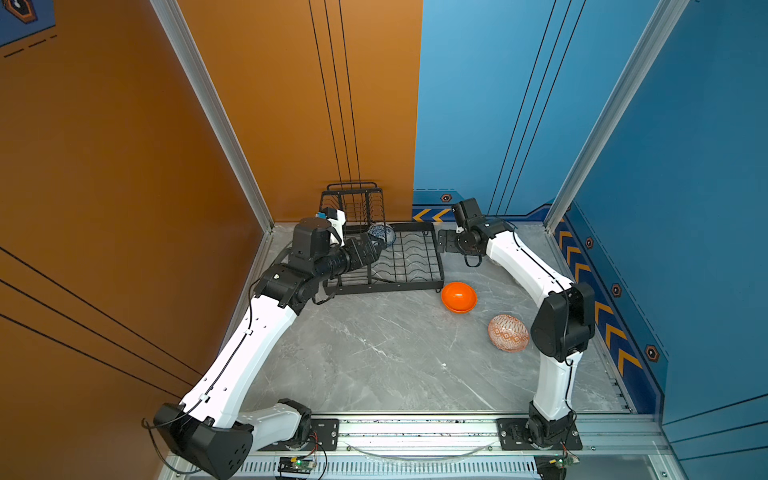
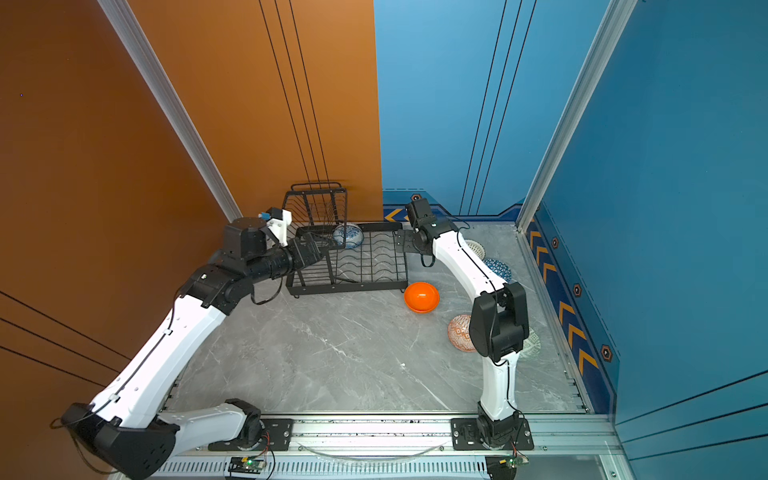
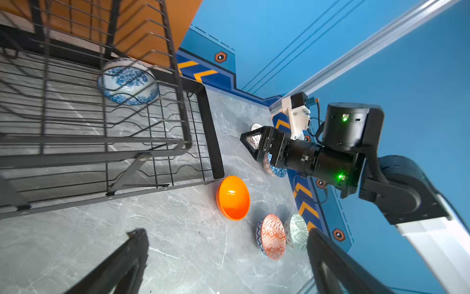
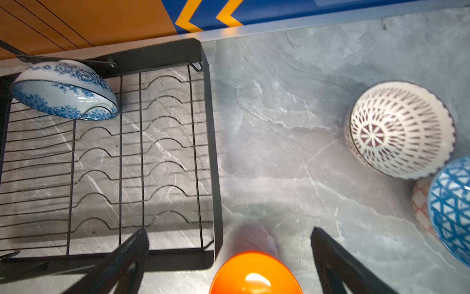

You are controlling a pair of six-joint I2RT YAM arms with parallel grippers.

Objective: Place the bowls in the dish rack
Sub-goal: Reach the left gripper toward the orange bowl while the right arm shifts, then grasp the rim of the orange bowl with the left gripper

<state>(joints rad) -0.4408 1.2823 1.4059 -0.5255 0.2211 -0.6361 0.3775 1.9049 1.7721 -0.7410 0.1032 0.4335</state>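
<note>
Evidently the floral bowl [image 4: 63,91] leans tilted in the far slots of the rack [image 4: 211,152] so the wires prop it, and the left claw [image 3: 225,231] and right claw [image 4: 228,230] gape apart, empty.

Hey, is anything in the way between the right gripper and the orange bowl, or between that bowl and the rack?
Nothing visible. The open right gripper hangs beside the rack, and the orange bowl lies uncovered by the rack's corner. The blue floral bowl sits at the rack's far end; nearer slots are free.

Robot lab cell, aluminium frame [image 1: 212,108], coloured panels [image 1: 291,104]
</note>
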